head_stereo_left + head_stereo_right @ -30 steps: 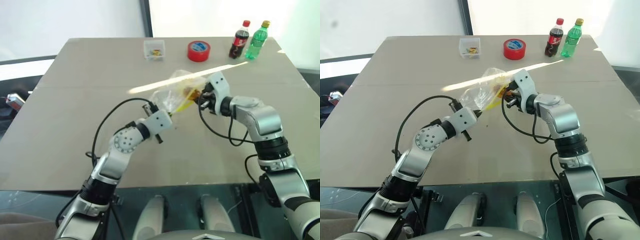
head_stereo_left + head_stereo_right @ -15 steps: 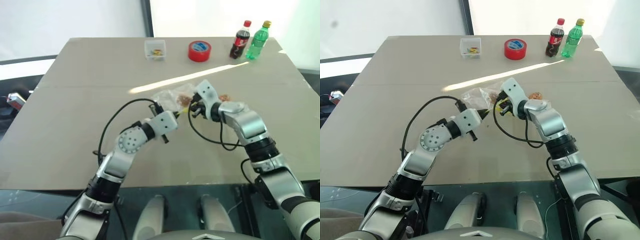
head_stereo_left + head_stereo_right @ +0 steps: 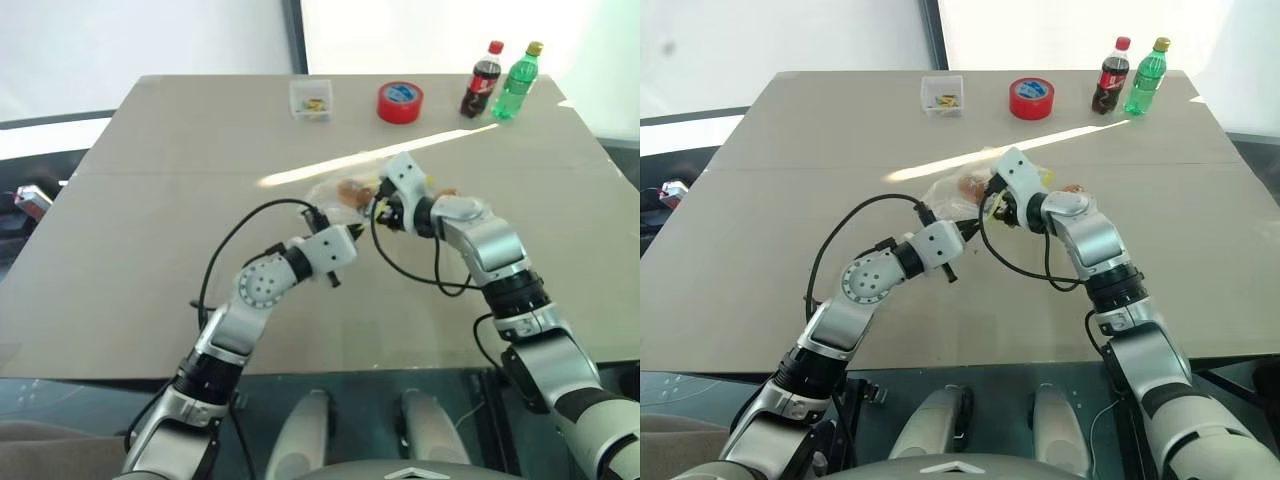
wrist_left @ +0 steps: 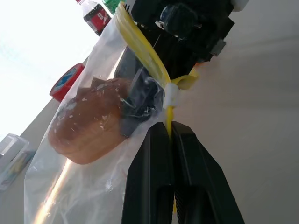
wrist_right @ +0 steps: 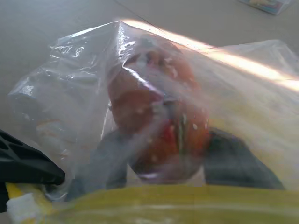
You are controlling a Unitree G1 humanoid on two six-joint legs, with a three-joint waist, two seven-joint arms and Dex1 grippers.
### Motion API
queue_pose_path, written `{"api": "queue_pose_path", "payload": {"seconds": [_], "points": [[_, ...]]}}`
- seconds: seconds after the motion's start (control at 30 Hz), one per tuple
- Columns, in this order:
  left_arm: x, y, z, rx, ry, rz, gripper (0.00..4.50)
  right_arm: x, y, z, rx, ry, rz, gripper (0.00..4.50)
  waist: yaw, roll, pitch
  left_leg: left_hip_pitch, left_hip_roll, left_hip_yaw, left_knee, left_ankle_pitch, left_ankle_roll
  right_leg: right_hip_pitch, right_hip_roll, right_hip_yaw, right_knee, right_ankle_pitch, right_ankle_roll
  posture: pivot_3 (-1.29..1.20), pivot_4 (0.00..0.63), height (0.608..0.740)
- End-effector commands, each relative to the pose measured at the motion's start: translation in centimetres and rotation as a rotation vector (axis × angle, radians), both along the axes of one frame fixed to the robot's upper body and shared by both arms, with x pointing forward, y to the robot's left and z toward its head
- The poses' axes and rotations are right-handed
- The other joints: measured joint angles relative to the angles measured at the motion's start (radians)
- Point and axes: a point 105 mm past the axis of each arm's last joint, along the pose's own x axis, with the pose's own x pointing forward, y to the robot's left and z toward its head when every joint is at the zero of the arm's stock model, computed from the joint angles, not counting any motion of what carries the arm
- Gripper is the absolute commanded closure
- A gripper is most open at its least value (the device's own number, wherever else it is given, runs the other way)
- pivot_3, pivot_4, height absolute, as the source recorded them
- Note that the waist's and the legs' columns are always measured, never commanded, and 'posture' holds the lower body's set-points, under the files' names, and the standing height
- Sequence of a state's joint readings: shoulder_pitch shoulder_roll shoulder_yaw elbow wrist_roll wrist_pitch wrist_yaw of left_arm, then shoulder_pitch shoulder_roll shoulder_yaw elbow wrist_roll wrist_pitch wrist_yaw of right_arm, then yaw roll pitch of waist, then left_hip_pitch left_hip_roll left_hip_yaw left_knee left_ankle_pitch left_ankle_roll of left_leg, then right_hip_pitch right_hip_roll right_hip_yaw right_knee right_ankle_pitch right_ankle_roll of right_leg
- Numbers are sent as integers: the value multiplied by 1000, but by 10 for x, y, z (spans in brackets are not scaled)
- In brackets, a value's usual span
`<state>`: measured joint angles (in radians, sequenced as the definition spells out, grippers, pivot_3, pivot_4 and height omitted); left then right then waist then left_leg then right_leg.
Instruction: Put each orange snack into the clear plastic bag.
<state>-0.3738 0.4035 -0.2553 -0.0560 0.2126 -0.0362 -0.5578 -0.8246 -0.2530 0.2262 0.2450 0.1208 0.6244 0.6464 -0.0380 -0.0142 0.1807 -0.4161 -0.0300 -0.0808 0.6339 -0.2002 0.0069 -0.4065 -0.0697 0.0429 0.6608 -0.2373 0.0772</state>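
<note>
Before us stretches a broad tan table backed by a pale wall, and we read it from our left side across.

At the far edge, left of centre, we see a small clear box with yellowish bits inside. Nearer us, our left gripper reaches in level toward the middle of the table, its two black fingers pressed together on the yellow seal strip of the clear plastic bag. From the left wrist we see that strip running up between the fingers, with the white slider just above their tips.

The bag hangs off the table between our two arms, crinkled and see-through. Inside it sits one orange snack, glossy and speckled. Our right gripper pokes into the bag's mouth from the other side; through the plastic, from the right wrist, we see its two dark fingers standing apart on either side of that snack, though we cannot tell whether they touch it.

Just right of the right gripper, behind the wrist, the second orange snack lies on the table, outside the bag.

Along the far edge, right of the box, stand a red tape roll, then a dark cola bottle and a green bottle side by side.
</note>
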Motion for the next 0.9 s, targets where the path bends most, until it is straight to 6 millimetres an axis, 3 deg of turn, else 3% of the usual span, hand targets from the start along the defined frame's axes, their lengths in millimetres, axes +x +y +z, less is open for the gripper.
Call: {"api": "queue_pose_path", "payload": {"seconds": [0.03, 0.2, 0.4, 0.6, 0.7, 0.9], "points": [[9, 9, 3, -36, -7, 71, 4500, -16, -8, 19, 114, 32, 64, 1832, -1, 0, 0, 0, 0, 0, 0, 0, 0, 0, 0, 0, 0, 0, 0, 0, 150, 740], [12, 11, 1, -37, 1, 99, 4500, -27, -41, 10, 59, 64, 39, 1832, 2, 0, 0, 0, 0, 0, 0, 0, 0, 1, 0, -1, 0, 0, 0, 0, 150, 740], [15, 20, 0, -44, 8, 158, 4500, -52, -67, 19, 30, 36, 32, 1832, -2, 0, 0, 0, 0, 0, 0, 0, 0, 0, 0, 0, 0, 0, 0, 0, 150, 740], [17, 45, 3, -88, 3, 308, 4500, -43, -112, 27, 72, 7, -228, 1832, 0, 0, 0, 0, 0, 0, 0, 0, 0, 1, 0, 0, 0, 0, 0, 0, 150, 740], [18, 67, 7, -108, -26, 431, 4500, -28, -139, 20, 69, -7, -454, 1832, -1, 0, 0, 0, 1, 0, 0, 0, 0, 1, 0, 0, 0, 0, 0, 0, 150, 740], [16, 88, 28, -148, -115, 576, 4500, -19, -134, 5, 89, -17, -636, 1832, 0, 0, 0, 0, 1, 0, 0, 0, 0, 0, 0, 0, 0, 0, 0, 0, 150, 740]]}}
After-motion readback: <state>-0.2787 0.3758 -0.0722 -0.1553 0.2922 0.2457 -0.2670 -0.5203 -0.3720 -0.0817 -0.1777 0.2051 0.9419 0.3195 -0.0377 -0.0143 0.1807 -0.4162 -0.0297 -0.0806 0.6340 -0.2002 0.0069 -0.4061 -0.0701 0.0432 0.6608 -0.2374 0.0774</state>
